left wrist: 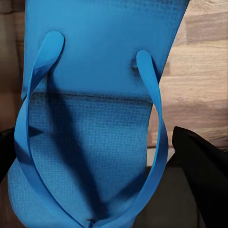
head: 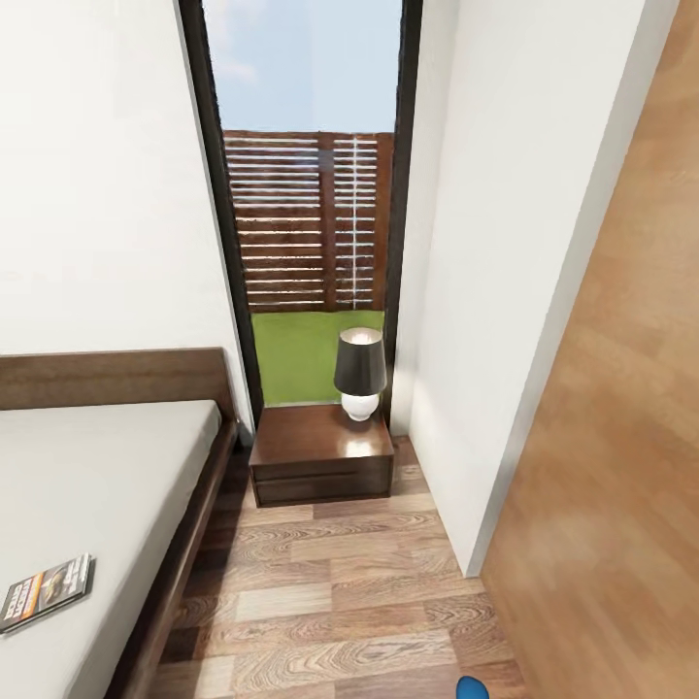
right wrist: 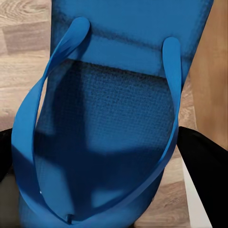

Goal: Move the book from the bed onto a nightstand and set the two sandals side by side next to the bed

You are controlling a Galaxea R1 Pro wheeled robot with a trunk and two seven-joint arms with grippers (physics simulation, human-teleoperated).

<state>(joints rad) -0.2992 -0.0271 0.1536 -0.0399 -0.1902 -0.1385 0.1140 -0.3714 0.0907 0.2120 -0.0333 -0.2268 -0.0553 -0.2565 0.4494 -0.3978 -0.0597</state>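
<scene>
Head view, glossy nightstand [head: 320, 447], thin book [head: 46, 590], smooth bed [head: 87, 476]

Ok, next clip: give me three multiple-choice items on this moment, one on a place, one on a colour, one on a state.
1. Where does the book lie?
A. on the bed's mattress
B. on the nightstand
C. on the floor

2. What colour is the sandal between the left gripper's fingers?
A. red
B. bright blue
C. white

3. What stands on the nightstand?
A. nothing
B. a stack of books
C. a lamp

Answers:
1 A, it rests on the grey mattress of the bed near its edge.
2 B, sole and straps are blue.
3 C, a lamp with a dark shade stands upright by the window.
</scene>
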